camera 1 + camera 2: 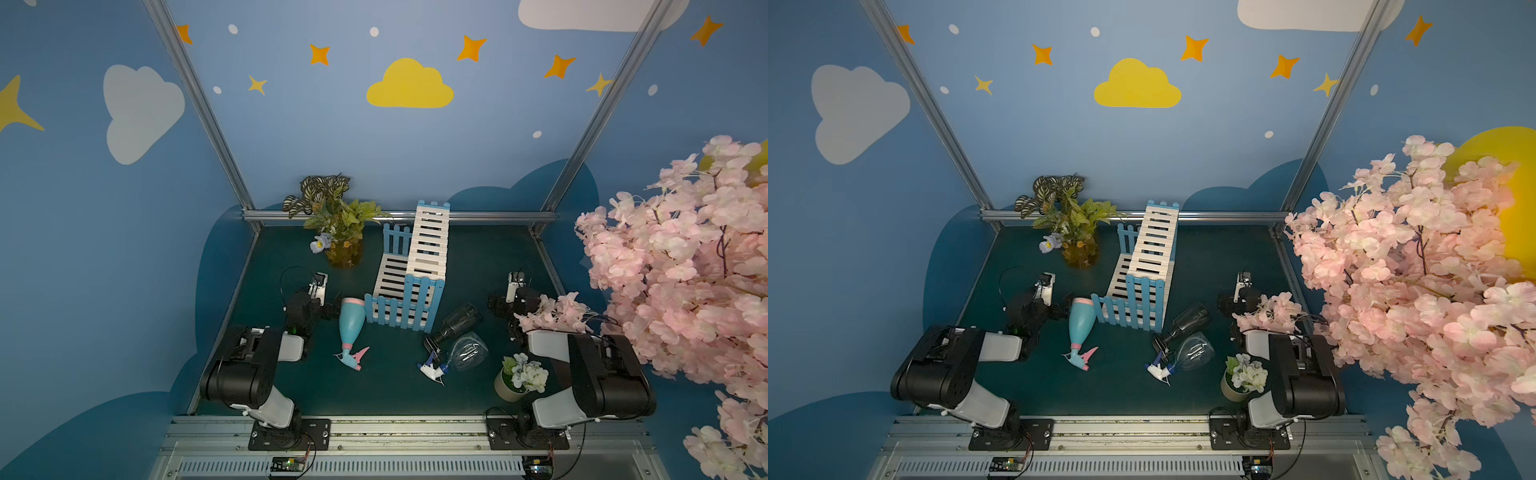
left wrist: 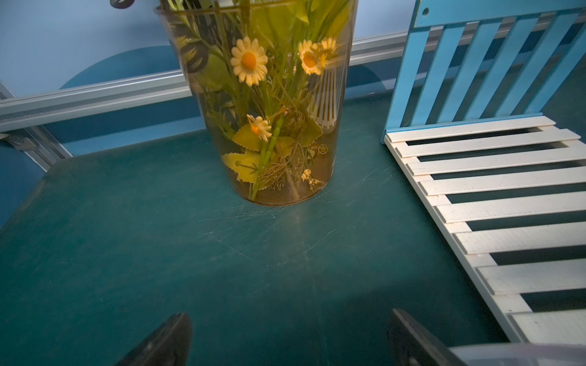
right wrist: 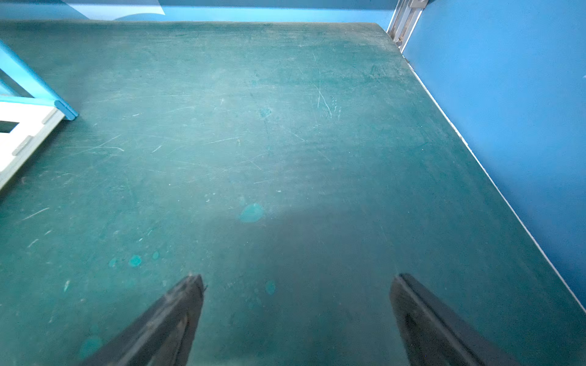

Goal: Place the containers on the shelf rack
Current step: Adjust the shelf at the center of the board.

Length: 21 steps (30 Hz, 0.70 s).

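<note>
Nothing is shelved yet. An opaque light blue spray bottle (image 1: 351, 322) lies mid worktop (image 1: 390, 395), just beside the white-slatted, blue-fenced shelf rack (image 1: 409, 270). A dark smoky bottle (image 1: 459, 320) and clear bottle (image 1: 467, 353) lie nearer the right edge. The left gripper (image 2: 288, 320) and right gripper (image 3: 298, 282) gape wide, empty. Likely next: a first grasp.

Both top views: overhead, looking down, sharing whole table (image 1: 395, 395). Wrist views: low, close, looking forward.
</note>
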Tool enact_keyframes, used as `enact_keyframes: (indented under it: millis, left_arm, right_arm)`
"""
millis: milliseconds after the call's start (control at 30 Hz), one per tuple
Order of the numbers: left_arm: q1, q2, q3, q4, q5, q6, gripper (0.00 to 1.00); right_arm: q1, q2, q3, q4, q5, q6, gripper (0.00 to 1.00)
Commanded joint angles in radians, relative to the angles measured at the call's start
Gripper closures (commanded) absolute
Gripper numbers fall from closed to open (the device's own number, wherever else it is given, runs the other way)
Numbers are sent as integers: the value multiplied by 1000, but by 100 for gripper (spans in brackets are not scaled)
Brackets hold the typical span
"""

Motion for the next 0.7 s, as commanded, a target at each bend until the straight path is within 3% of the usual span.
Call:
enact_keyframes:
  millis: [0,567,667]
  left_arm:
    - [12,3,4,2,26,1,0]
    - [59,1,-2,12,115,-30,0]
    - [58,-73,-35,9,121,-26,0]
  right_arm:
    - [0,-20,21,-4,-8,-6,2]
    - [-8,-22,19,-1,-23,-1,2]
    - [-9,-92,22,-18,10,44,2]
